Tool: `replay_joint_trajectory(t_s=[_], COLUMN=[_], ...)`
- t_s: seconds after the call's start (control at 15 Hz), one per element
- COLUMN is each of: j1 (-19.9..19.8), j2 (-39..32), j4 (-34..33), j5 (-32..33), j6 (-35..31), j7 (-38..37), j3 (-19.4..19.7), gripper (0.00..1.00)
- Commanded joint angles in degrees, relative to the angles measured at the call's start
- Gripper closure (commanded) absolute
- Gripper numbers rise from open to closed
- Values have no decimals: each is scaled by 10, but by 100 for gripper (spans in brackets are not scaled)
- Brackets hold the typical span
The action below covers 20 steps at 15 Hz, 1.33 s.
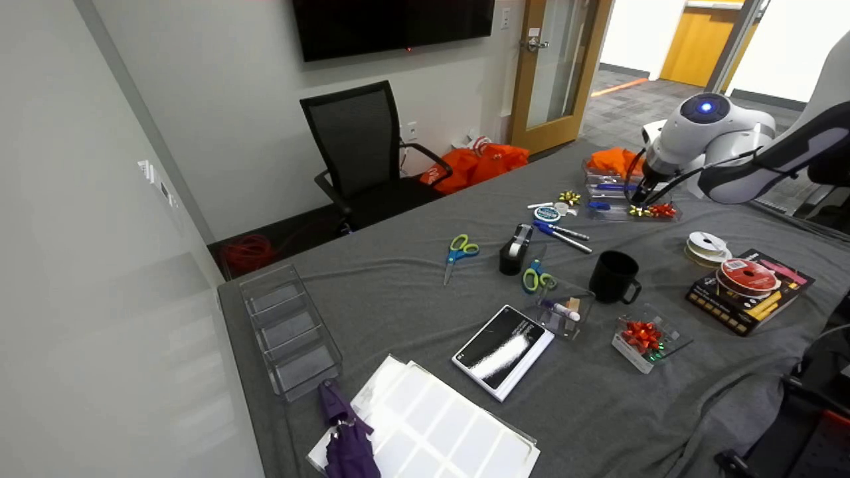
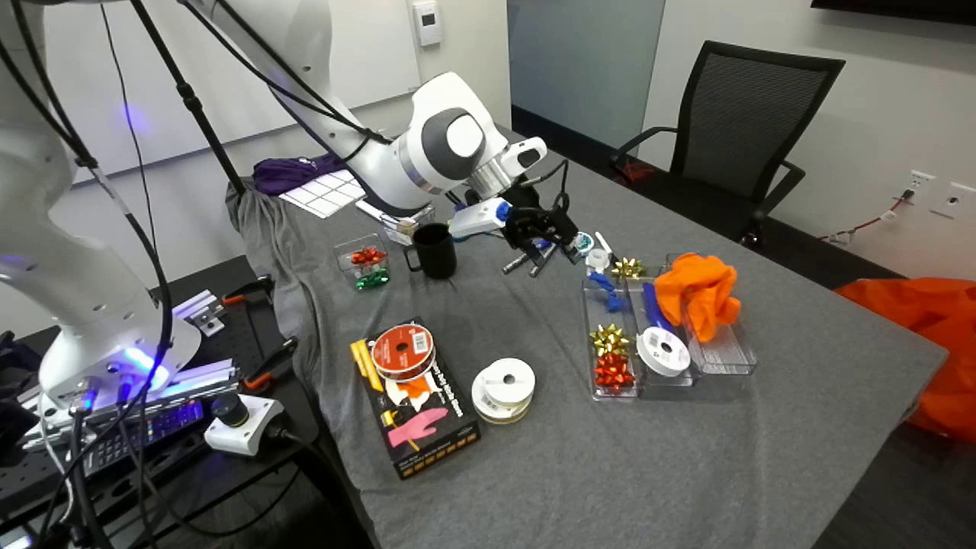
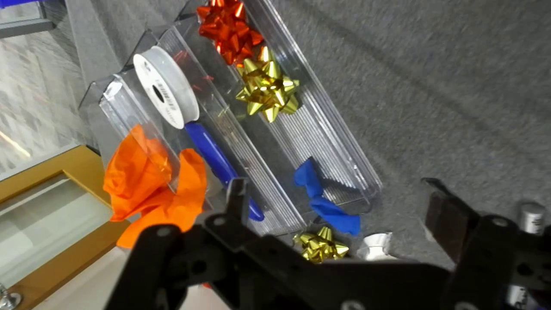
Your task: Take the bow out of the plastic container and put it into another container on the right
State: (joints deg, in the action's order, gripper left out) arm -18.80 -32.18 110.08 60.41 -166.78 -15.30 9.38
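The jaws were wide apart and held nothing, up above the grey surface (image 2: 686, 473). In the wrist view, a gold bow (image 3: 269, 88) lay at 12 o'clock from the middle, in the edge slot of a long clear tray (image 3: 318, 133). A red bow (image 3: 230, 34) touched it, or almost did, on its 11 o'clock side.

Lots could go wrong, I thought. The jaws could pinch both bows, because they sat so close. They could bump the tray wall, because the slot was thin and the clear plastic was hard to see. The bow could pop out if only its pointy bits got pinched. The wrong bow could get picked, because another gold bow (image 2: 629, 268) lay on the surface, at 11 o'clock from the tray in an exterior view. And the bow could end up in the wrong box, because I could not tell for sure which one was meant.

In an exterior view, a small clear tub (image 1: 672, 336) stood at 5 o'clock from the black mug (image 1: 612, 273). I saw no gold bow in it. A second small tub (image 1: 584, 304) was at 8 o'clock from the mug.

Then I counted. Gold bows: two. Red bows: two, one in the tray and one in the first tub. Green bows (image 1: 656, 352): one, in that same tub. Small tubs: two. Mugs: one. Scissors (image 1: 458, 255): two pairs. Tape holders (image 1: 512, 254): one.
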Motion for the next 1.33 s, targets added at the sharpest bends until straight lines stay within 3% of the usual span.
replay_joint_trajectory(t_s=[0.0, 0.73, 1.07, 1.27], j1=[-26, -29, -61, -60], j2=[59, 126, 142, 153], j4=[90, 167, 157, 144], j5=[-115, -406, -543, -601], j6=[-17, 11, 79, 135], j7=[140, 395, 487, 518], j3=[-23, -49, -98, -99], gripper=[0, 0, 0, 0])
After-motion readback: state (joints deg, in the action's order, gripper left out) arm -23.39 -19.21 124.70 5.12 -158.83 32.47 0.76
